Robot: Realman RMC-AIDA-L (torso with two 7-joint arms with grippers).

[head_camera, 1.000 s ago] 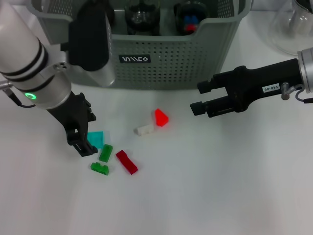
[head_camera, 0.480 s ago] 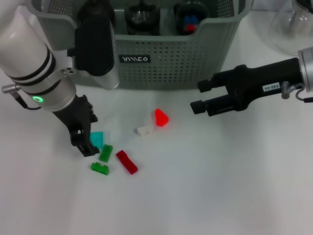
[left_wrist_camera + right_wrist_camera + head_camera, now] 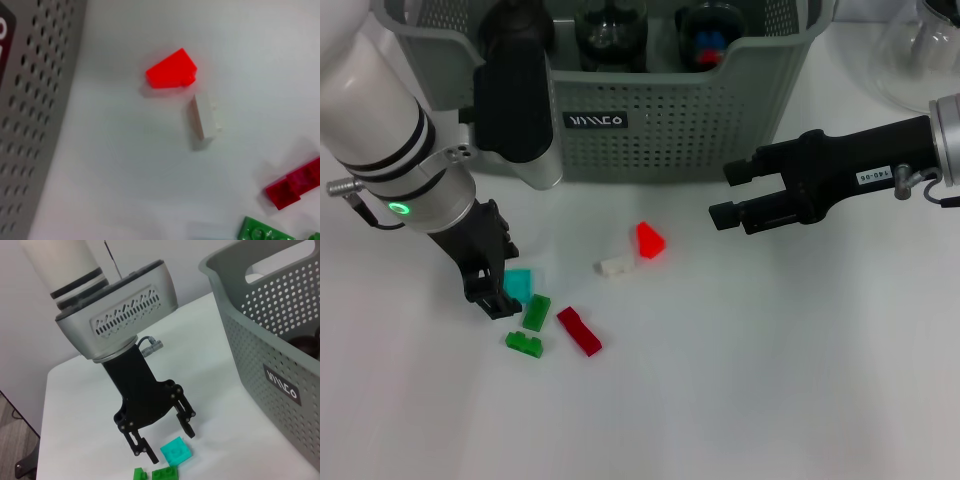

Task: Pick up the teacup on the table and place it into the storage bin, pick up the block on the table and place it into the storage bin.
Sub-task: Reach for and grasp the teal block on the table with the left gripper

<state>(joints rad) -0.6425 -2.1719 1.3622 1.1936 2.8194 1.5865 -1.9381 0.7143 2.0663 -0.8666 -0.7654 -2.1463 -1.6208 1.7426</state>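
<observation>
Left arm (image 3: 380,130): white w/ black bands, green LED ring, grey vented wrist housing, thin cable, black gripper (image 3: 492,285); right arm (image 3: 880,165): black w/ small white label, silver cuff, black gripper (image 3: 728,195).

Teal block (image 3: 518,283) flat on table; grey-green perforated storage bin (image 3: 700,130) behind

The storage bin (image 3: 660,120) stands at the table's (image 3: 770,380) far side; blocks (image 3: 560,315) lie nearer, left of centre; the left gripper (image 3: 495,290) just left of them; the right gripper (image 3: 725,195) well right.
</observation>
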